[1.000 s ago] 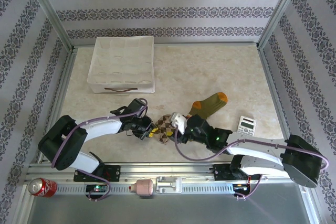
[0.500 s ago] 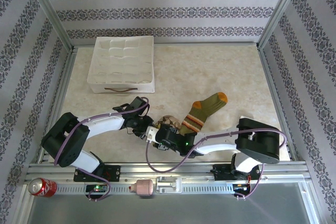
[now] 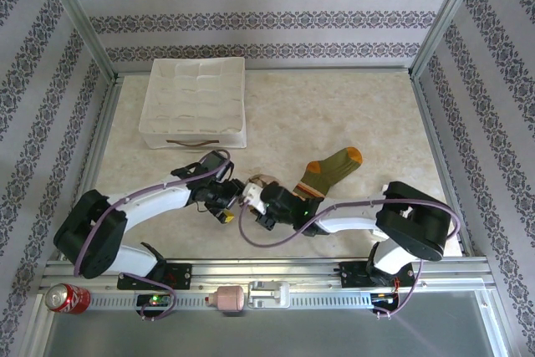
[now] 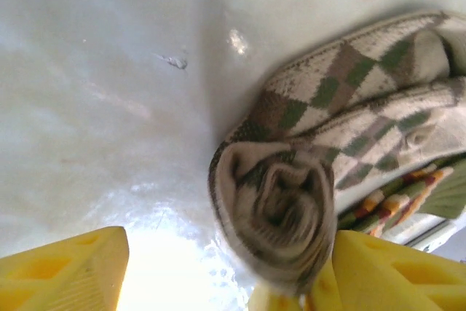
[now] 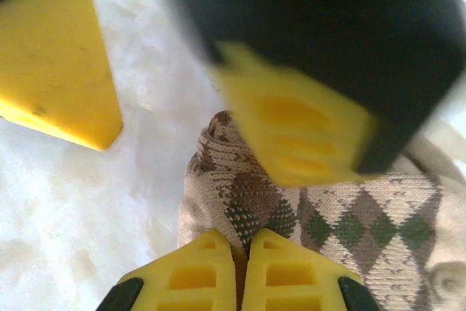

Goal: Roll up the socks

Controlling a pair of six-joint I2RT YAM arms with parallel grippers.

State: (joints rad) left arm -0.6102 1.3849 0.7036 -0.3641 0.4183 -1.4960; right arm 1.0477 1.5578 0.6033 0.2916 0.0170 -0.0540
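The brown-and-beige argyle sock [image 3: 266,181] lies partly rolled at the table's near middle. Its rolled end [image 4: 273,209] sits between the spread yellow fingers of my left gripper [image 4: 226,261], which is open, and leans against the right-hand finger [image 4: 386,274]. My right gripper [image 5: 245,253] is shut, pinching a fold of the argyle sock [image 5: 240,180] just behind the roll. The left gripper's fingers [image 5: 51,56] hang over it in the right wrist view. The olive-green sock [image 3: 332,168] with orange toe lies flat to the right, its striped cuff [image 4: 408,194] beside the argyle one. Both grippers [image 3: 226,198] [image 3: 257,198] meet there.
A white compartment box [image 3: 195,102] stands at the back left. A red can [image 3: 65,297] rests on the front rail at the left. Metal frame posts [image 3: 79,18] and patterned walls close in the table [image 3: 334,114].
My left gripper has opened off the argyle roll. The right arm swung left from beside the green sock to the argyle sock and its gripper shut on the fabric.
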